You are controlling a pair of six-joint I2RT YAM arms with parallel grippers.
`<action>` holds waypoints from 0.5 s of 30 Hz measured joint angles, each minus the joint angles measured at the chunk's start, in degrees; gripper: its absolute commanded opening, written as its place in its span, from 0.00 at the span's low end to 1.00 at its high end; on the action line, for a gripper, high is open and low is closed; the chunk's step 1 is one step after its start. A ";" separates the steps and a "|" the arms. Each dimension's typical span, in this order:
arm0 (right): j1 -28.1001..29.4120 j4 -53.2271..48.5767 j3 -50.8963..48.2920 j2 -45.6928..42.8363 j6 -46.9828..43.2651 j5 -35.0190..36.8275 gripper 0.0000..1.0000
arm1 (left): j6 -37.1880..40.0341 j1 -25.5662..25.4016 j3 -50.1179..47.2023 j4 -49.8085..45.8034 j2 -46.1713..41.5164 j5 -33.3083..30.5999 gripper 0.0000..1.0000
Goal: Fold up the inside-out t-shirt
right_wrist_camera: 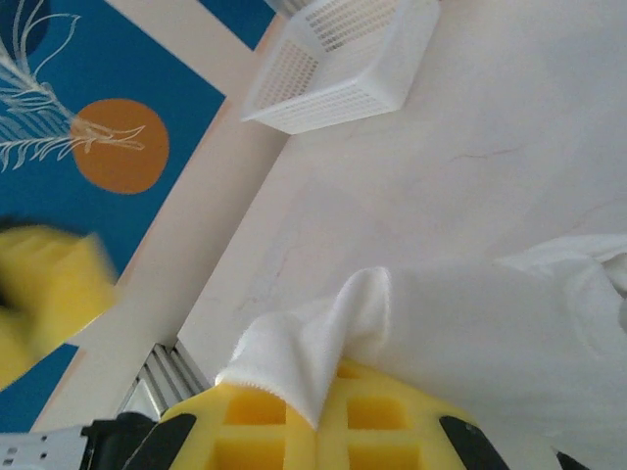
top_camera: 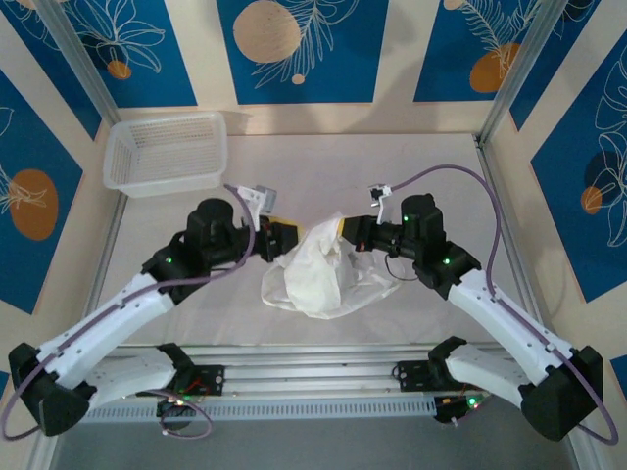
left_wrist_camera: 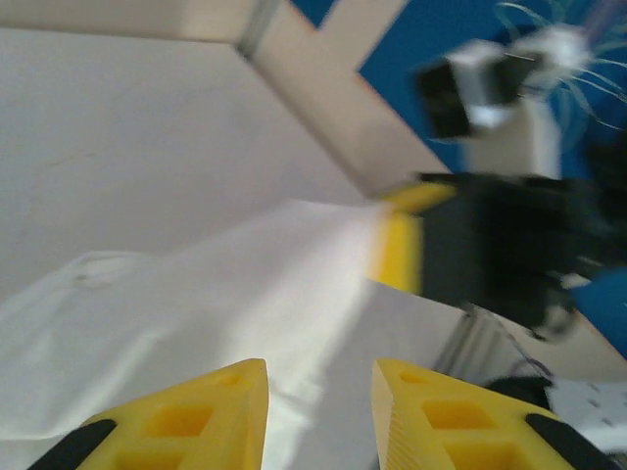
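The inside-out t-shirt [top_camera: 318, 269] is thin white cloth, soft and matt. Its finely stitched hem lies over the right gripper [right_wrist_camera: 313, 406], which is yellow moulded plastic with a dull face and black inserts at the sides. The left gripper [left_wrist_camera: 318, 416] is the same matt yellow plastic (blurred here, so finer texture cannot be told). Just beyond the right gripper's tips the table [right_wrist_camera: 509, 127] is smooth, matt off-white, faintly scuffed. Far ahead of those tips, the basket [right_wrist_camera: 333, 69] is white plastic mesh with a slight sheen.
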 measured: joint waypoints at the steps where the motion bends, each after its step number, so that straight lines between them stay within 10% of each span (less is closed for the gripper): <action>1: -0.15 -0.13 0.22 0.35 0.31 0.42 0.00 | -0.02 -2.32 0.37 -0.22 0.24 -0.81 0.32; 15: -0.33 -1.86 0.79 0.17 3.34 1.36 0.00 | 4.59 -7.52 8.41 -2.38 20.46 -9.38 0.50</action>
